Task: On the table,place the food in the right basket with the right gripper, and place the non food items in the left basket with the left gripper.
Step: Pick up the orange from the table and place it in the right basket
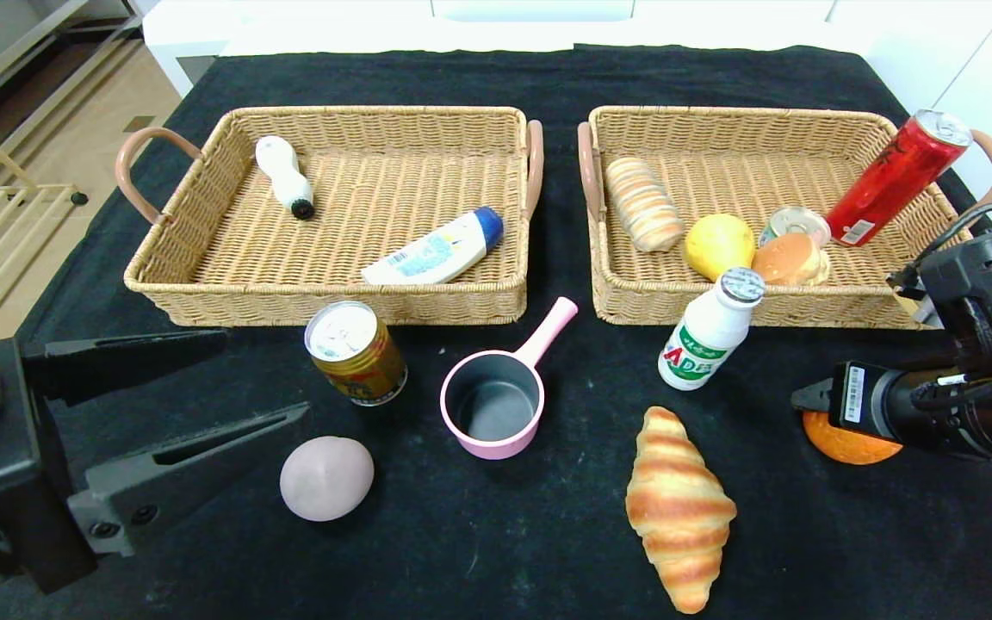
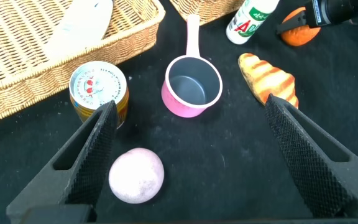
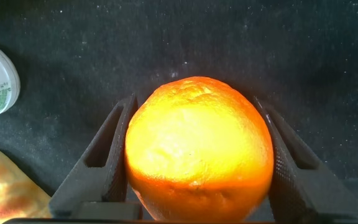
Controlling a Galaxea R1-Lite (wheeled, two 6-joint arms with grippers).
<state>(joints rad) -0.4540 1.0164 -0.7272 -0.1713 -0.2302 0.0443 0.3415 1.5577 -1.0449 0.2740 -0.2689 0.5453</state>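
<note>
Listing by view. Head: right gripper (image 1: 810, 398) low over orange (image 1: 845, 443), table's right side; left gripper (image 1: 238, 379) spread wide, parked front-left. Left wrist: fingers (image 2: 95, 146) apart above pink ball (image 2: 136, 175). Right wrist: fingers (image 3: 107, 162) flanking the orange (image 3: 199, 146), pressed against its sides.

Woven wicker baskets (image 1: 203, 284), matt black tablecloth (image 1: 548, 551); dimpled orange (image 3: 197, 149), glossy pink saucepan (image 1: 496, 405)
</note>
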